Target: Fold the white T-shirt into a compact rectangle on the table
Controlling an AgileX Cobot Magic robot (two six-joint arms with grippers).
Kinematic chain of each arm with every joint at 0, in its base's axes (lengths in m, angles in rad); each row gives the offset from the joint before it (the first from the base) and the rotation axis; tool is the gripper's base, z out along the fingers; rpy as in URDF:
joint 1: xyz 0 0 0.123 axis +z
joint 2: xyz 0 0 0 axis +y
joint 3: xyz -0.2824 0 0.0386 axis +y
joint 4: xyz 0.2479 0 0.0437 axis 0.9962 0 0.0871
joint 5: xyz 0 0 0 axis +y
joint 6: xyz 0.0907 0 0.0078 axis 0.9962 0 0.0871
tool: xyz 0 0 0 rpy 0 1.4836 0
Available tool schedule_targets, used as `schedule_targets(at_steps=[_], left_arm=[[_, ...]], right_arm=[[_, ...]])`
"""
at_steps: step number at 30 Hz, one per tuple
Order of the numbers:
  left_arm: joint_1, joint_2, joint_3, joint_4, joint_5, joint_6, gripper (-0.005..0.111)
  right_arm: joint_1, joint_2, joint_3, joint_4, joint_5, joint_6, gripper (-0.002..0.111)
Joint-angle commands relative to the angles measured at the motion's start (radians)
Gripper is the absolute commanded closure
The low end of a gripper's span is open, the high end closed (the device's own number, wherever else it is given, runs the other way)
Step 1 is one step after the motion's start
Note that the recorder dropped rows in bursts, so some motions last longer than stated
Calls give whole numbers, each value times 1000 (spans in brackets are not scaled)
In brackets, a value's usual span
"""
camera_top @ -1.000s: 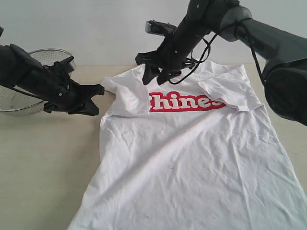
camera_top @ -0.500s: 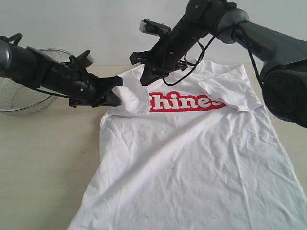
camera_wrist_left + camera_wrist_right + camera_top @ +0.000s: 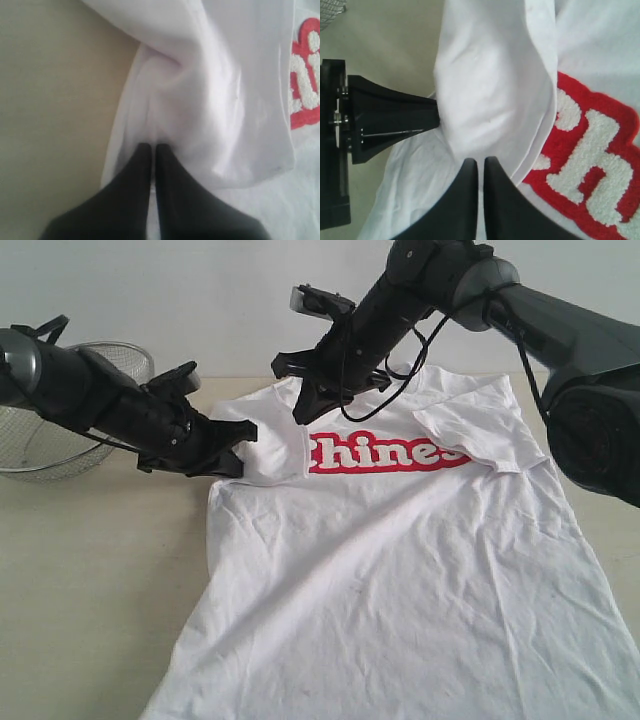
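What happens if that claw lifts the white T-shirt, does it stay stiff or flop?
Probably flops: the white T-shirt puckers into soft folds at the shut left claw. Likely light too; its thin cloth lies wrinkled and flat on the table.

Checking broad pale beige wood-grain tabletop [image 3: 100, 570]. Carrying white short-sleeved cotton T-shirt [image 3: 400, 570], lying lettering-up, both sleeves folded inward, hem running off near edge of view. Also carrying round wire-mesh metal basket [image 3: 25, 445], sitting far left, apart from shirt.

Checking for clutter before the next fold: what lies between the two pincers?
Only the white T-shirt: its folded-in sleeve fills the stretch from the left pincer to the right pincer, clearest in the right wrist view.
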Motion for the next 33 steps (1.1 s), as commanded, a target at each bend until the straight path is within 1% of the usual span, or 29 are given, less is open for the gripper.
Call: schedule_targets(at_steps=[1, 3, 6, 9, 16, 19, 27, 28, 29, 31, 33], left_arm=[[-7, 0, -2, 117, 2, -60, 102], [-7, 0, -2, 194, 2, -111, 102], [-4, 0, -2, 342, -1, -254, 102], [-1, 0, -2, 421, -6, -306, 102], [25, -4, -2, 403, 13, -329, 102], [27, -31, -2, 383, 38, -301, 102], [37, -163, -2, 383, 85, -294, 102], [39, -184, -2, 385, 85, -290, 102], [48, -207, -6, 385, 50, -286, 102], [59, -200, -43, 389, 25, -286, 102], [77, -160, -118, 389, 67, -286, 102]], right_arm=[[-2, -3, -2, 23, -4, -10, 108], [-2, -3, -2, 23, -1, -8, 108], [-2, -3, -2, 23, 2, -8, 108], [-2, -3, -2, 23, 4, -8, 108], [-2, -3, -2, 23, 5, -8, 108], [-6, -3, -2, 23, 5, -8, 108], [-47, -43, -2, 26, 5, -2, 108], [-56, -47, -2, 27, 5, 2, 108], [-61, -53, -2, 27, 5, 2, 108], [-63, -58, -2, 38, 5, 2, 108], [-64, -62, -2, 50, 5, 0, 108]])
